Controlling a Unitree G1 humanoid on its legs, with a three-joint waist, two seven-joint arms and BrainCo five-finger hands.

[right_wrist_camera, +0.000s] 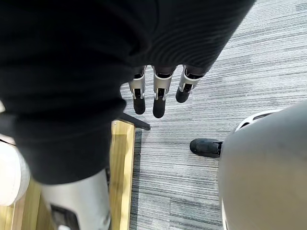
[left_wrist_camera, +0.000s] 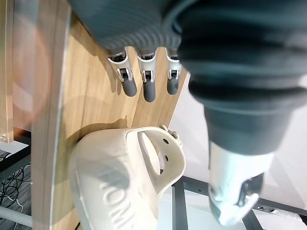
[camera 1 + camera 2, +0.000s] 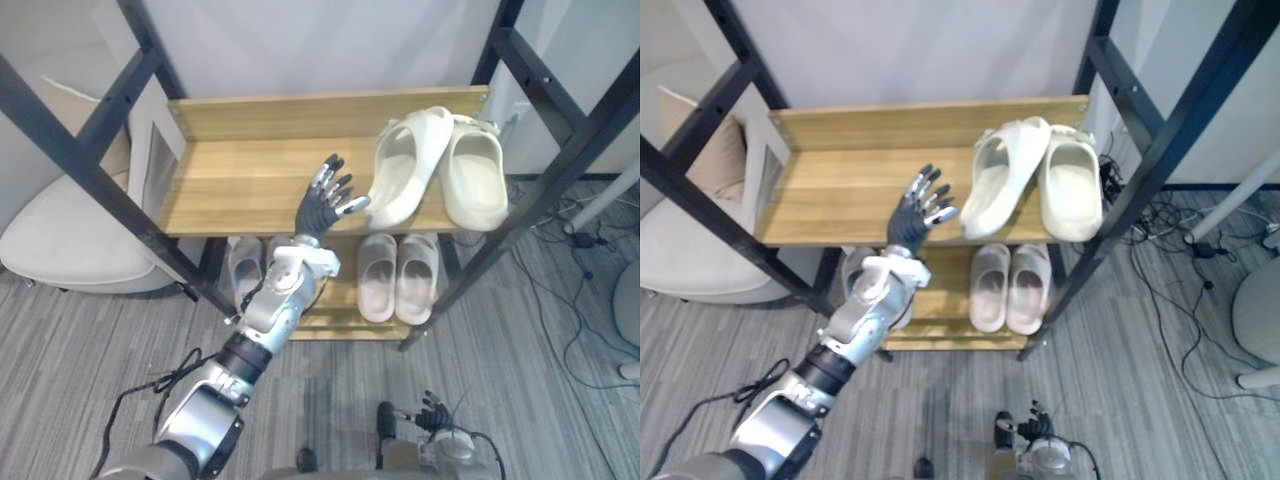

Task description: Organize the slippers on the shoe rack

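Two cream slippers sit at the right end of the top wooden shelf. The left slipper lies tilted, leaning on the flat right slipper. My left hand is open above the shelf's front edge, just left of the tilted slipper, thumb close to its side but holding nothing. On the lower shelf a pale pair stands side by side, and another slipper shows partly behind my left arm. My right hand hangs low over the floor, its fingers straight.
Black slanted frame posts flank the rack. A white cushioned seat sits to the left. Cables trail on the grey carpet at the right.
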